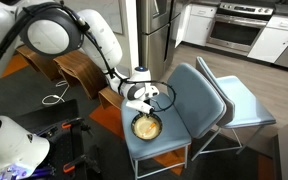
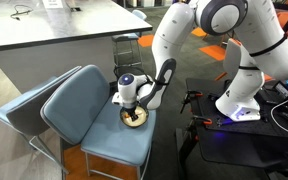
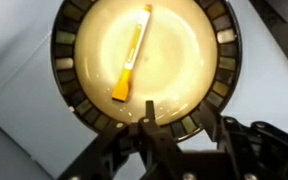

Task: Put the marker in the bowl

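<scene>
The bowl (image 3: 144, 60) is round and shallow, pale yellow inside with a dark patterned rim. It sits on the blue chair seat (image 1: 174, 100). An orange-yellow marker (image 3: 132, 52) lies inside the bowl, free of the gripper. My gripper (image 3: 184, 125) hovers just above the bowl's near rim, fingers spread and empty. In both exterior views the gripper (image 1: 137, 98) (image 2: 129, 97) hangs directly over the bowl (image 1: 146, 127) (image 2: 135, 117).
The blue chair (image 2: 84, 110) has a backrest and a second chair stands behind it (image 1: 246, 105). A wooden piece (image 1: 79, 68) and kitchen cabinets stand at the back. A grey counter (image 2: 54, 25) is beyond the chair.
</scene>
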Controlling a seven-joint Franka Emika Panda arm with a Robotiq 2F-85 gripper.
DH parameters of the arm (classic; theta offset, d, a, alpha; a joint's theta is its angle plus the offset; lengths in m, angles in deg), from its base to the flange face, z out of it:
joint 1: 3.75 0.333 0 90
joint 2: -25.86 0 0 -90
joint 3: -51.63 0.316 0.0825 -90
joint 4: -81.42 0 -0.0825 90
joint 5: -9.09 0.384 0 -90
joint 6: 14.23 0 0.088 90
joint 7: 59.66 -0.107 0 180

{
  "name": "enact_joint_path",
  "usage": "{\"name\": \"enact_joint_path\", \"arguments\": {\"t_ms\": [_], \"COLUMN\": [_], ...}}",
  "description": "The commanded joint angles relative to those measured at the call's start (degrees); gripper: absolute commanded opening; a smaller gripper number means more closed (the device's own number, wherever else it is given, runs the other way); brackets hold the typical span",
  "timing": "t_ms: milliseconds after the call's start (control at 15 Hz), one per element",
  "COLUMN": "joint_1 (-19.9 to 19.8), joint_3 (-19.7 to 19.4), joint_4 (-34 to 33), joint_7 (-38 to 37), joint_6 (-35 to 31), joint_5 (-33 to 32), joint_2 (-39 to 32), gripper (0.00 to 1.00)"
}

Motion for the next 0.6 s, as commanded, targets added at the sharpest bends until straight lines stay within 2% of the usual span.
{"name": "enact_joint_path", "arguments": {"t_ms": [0, 133, 400, 533], "joint_1": [0.75, 1.03, 4.25, 6.67], "joint_3": [1.29, 2.82, 2.29, 0.86], "joint_4": [1.40, 1.89, 3.38, 4.62], "joint_7": [-1.27, -0.69, -2.43, -3.92], "joint_6": [-1.43, -0.92, -1.48, -2.68], "joint_5": [-0.81, -0.72, -1.50, -2.44], "joint_2": [0.44, 0.60, 1.06, 1.38], "gripper": [0.84, 0.99, 1.00, 1.00]}}
